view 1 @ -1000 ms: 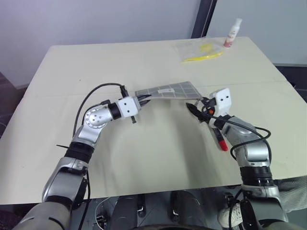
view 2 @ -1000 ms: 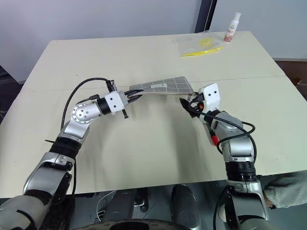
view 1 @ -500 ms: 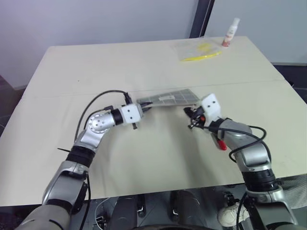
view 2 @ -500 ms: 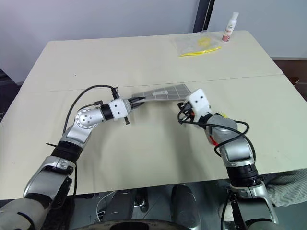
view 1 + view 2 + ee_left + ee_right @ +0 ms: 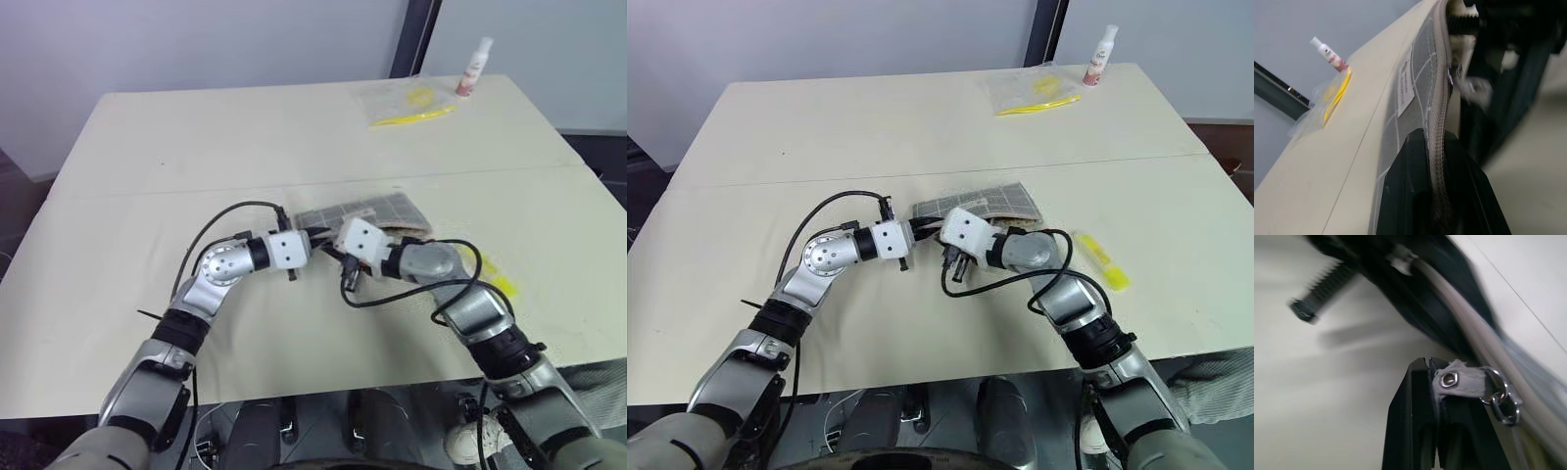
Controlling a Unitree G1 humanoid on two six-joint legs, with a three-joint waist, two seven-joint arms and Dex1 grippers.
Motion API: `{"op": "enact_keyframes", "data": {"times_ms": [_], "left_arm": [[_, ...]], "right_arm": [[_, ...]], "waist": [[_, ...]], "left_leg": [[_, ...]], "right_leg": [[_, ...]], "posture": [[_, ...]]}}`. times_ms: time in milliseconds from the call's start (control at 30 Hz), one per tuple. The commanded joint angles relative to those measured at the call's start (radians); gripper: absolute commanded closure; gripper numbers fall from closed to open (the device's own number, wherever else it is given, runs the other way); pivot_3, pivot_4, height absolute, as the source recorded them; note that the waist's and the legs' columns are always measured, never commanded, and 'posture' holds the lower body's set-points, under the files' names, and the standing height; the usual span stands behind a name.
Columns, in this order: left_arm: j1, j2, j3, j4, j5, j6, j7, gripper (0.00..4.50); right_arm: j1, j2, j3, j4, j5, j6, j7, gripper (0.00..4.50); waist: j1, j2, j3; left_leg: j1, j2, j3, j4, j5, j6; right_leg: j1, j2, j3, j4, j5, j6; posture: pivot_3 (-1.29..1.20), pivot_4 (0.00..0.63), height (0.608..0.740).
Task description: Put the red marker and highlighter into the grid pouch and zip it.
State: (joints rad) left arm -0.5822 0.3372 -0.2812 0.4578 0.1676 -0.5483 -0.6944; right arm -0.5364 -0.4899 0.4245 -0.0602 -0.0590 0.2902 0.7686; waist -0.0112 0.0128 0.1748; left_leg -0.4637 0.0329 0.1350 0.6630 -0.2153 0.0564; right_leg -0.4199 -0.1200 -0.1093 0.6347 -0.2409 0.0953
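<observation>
The grey grid pouch lies low over the middle of the table, zip edge toward me. My left gripper is shut on the pouch's left end, its fingers clamped on the zip edge. My right gripper is shut on the grey fabric zip pull tab, which has a metal ring; the gripper sits right against the left one. The yellow highlighter lies on the table to the right of my right forearm. The red marker is hidden.
A clear plastic bag with yellow contents and a small white bottle stand at the table's far right corner. A seam runs across the cream tabletop just behind the pouch.
My right gripper swung left from the pouch's right end to its left end, beside the left gripper. The pouch has sunk toward the table. The highlighter now shows; the red marker no longer does.
</observation>
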Motion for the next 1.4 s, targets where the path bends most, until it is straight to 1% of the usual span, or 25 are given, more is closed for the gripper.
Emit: {"op": "enact_keyframes", "data": {"times_ms": [33,100,200,333,367,433,500,567,633,733,800,867,967,1067,1100,1233,1300,1400], "left_arm": [[-0.001,-0.013,-0.016,-0.048,0.007,0.003,0.007,4.50],[0.003,-0.015,-0.020,-0.059,0.009,0.008,0.010,4.50],[0.005,-0.014,-0.012,-0.074,0.007,0.017,0.020,4.50],[0.007,0.001,0.006,-0.085,0.000,0.024,0.026,4.50],[0.009,0.008,0.010,-0.085,-0.002,0.022,0.028,4.50],[0.013,0.021,0.015,-0.082,-0.003,0.018,0.031,4.50],[0.015,0.024,0.025,-0.080,-0.014,0.023,0.038,4.50],[0.010,0.035,0.022,-0.078,-0.004,0.019,0.040,4.50],[0.001,0.039,0.021,-0.080,-0.006,0.023,0.036,4.50],[-0.009,0.039,0.028,-0.081,-0.014,0.028,0.039,4.50],[-0.009,0.042,0.030,-0.073,-0.016,0.025,0.040,4.50],[-0.003,0.046,0.032,-0.064,-0.019,0.024,0.039,4.50],[0.012,0.050,0.032,-0.052,-0.021,0.018,0.037,4.50],[0.025,0.047,0.033,-0.036,-0.027,0.014,0.032,4.50],[0.030,0.047,0.033,-0.032,-0.028,0.012,0.029,4.50],[0.056,0.052,0.025,-0.044,-0.034,0.009,0.010,4.50],[0.066,0.058,0.021,-0.064,-0.037,0.018,-0.006,4.50],[0.069,0.062,0.021,-0.082,-0.037,0.032,-0.015,4.50]], "right_arm": [[-0.058,0.012,0.044,0.004,-0.071,-0.091,0.018,4.44],[-0.063,0.016,0.048,0.006,-0.083,-0.098,0.029,4.44],[-0.021,-0.031,0.019,-0.013,-0.088,-0.116,0.056,3.61],[0.117,-0.089,-0.079,-0.121,-0.018,-0.068,0.067,1.60],[0.155,-0.099,-0.109,-0.155,0.001,-0.063,0.065,0.99],[0.239,-0.116,-0.187,-0.235,0.061,-0.045,0.063,0.07],[0.322,-0.144,-0.260,-0.304,0.114,-0.040,0.075,0.07],[0.401,-0.153,-0.350,-0.377,0.236,0.002,0.107,0.07],[0.455,-0.165,-0.440,-0.413,0.308,0.003,0.117,0.07],[0.532,-0.144,-0.588,-0.451,0.420,0.072,0.068,0.07],[0.569,-0.123,-0.650,-0.468,0.416,0.088,-0.006,0.07],[0.599,-0.107,-0.692,-0.483,0.378,0.125,-0.099,0.07],[0.646,-0.070,-0.748,-0.523,0.389,0.234,-0.214,0.07],[0.691,-0.060,-0.818,-0.520,0.391,0.279,-0.272,0.07],[0.697,-0.062,-0.844,-0.509,0.394,0.288,-0.284,0.07],[0.751,-0.107,-0.924,-0.462,0.412,0.314,-0.255,0.07],[0.802,-0.146,-0.935,-0.429,0.411,0.366,-0.226,0.07],[0.828,-0.175,-0.950,-0.378,0.423,0.402,-0.208,0.07]], "waist": [[0.000,0.000,0.000],[0.001,0.000,0.000],[0.003,0.000,0.000],[0.006,0.000,0.000],[0.007,0.000,0.000],[0.004,0.000,0.000],[0.005,0.000,0.000],[0.007,-0.001,0.000],[0.009,-0.001,0.000],[0.021,-0.001,0.000],[0.025,-0.001,0.000],[0.025,-0.001,0.000],[0.025,-0.001,0.000],[0.025,-0.001,0.000],[0.025,-0.001,0.000],[0.025,-0.001,0.000],[0.025,-0.001,0.000],[0.024,-0.001,0.000]], "left_leg": [[0.000,0.000,0.000,0.000,0.000,0.000],[0.000,0.000,0.000,0.000,0.000,0.000],[0.000,0.000,0.000,0.000,0.000,0.000],[0.000,0.000,0.000,0.000,0.000,0.000],[0.000,0.000,0.000,0.000,0.000,0.000],[0.000,0.000,0.000,0.000,0.000,0.000],[0.000,0.000,-0.001,0.000,0.000,0.000],[0.000,0.000,-0.001,0.000,-0.001,0.000],[0.000,0.000,-0.001,0.000,-0.001,0.000],[0.001,0.000,-0.001,0.001,-0.001,0.000],[0.001,0.000,-0.001,0.001,-0.001,0.000],[0.001,0.000,-0.001,0.001,-0.001,-0.001],[0.000,0.000,-0.001,0.001,-0.001,-0.001],[0.000,0.000,-0.001,0.000,-0.001,-0.001],[0.000,0.000,-0.001,0.000,-0.001,-0.001],[0.001,0.000,-0.001,0.000,-0.002,-0.001],[0.001,0.000,-0.001,0.000,-0.002,-0.001],[0.001,0.000,-0.001,0.000,-0.002,0.000]], "right_leg": [[0.000,0.000,0.000,0.000,0.000,0.000],[0.000,0.000,0.000,0.000,0.000,0.000],[0.000,0.000,0.000,0.000,0.000,0.000],[0.001,0.000,0.000,-0.001,0.000,0.000],[0.001,0.000,0.000,-0.001,0.000,0.000],[0.001,0.000,0.000,-0.001,0.000,0.000],[0.001,0.000,0.000,-0.001,0.000,0.000],[0.001,0.000,0.000,-0.001,0.000,0.000],[0.001,0.000,0.000,-0.001,0.000,0.000],[0.001,0.000,0.000,-0.001,0.000,0.000],[0.001,0.000,0.000,-0.001,0.000,0.000],[0.001,-0.001,0.000,-0.001,0.000,-0.001],[0.001,-0.001,0.000,-0.002,0.000,-0.001],[0.001,-0.001,0.000,-0.002,0.000,-0.001],[0.001,-0.001,0.000,-0.002,0.000,-0.001],[0.001,-0.001,0.000,-0.002,-0.002,-0.003],[0.001,-0.001,0.000,-0.003,-0.002,-0.004],[0.001,-0.001,0.000,-0.003,-0.002,-0.004]], "posture": [[0.00,0.150,0.740],[0.00,0.150,0.740],[0.00,0.150,0.740],[0.00,0.150,0.740],[0.00,0.150,0.740],[0.00,0.150,0.740],[0.00,0.150,0.740],[0.00,0.150,0.740],[0.00,0.150,0.740],[0.00,0.150,0.740],[0.00,0.150,0.740],[0.00,0.150,0.740],[0.00,0.150,0.740],[0.00,0.150,0.740],[0.00,0.150,0.740],[0.00,0.150,0.740],[0.00,0.150,0.740],[0.00,0.150,0.740]]}}
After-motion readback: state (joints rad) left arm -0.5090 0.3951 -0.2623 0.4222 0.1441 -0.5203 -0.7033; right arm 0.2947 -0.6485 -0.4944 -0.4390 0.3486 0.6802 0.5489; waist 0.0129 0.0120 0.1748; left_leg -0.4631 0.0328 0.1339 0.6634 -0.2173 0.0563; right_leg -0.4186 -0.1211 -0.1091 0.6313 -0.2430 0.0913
